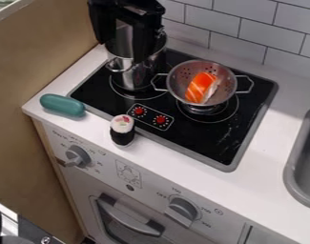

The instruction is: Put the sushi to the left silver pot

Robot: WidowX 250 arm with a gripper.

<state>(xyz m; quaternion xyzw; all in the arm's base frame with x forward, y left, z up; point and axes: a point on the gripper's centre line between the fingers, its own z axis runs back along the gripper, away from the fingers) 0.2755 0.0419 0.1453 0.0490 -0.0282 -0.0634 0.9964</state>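
Released black end effector [124, 51] is hovering over round silver pot [133, 77]; orange-white sushi [201, 87] in colander, black-wrapped white roll [122, 130] sitting outside, transfer pending.

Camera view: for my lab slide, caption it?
Tool over left silver pot, salmon sushi in colander, sushi roll beside stove.

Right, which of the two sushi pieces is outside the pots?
The black-wrapped roll with the white top, standing upright on the white counter. The orange-and-white piece lies inside the perforated pot instead.

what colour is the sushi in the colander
The sushi is orange and white, striped, in the camera view.
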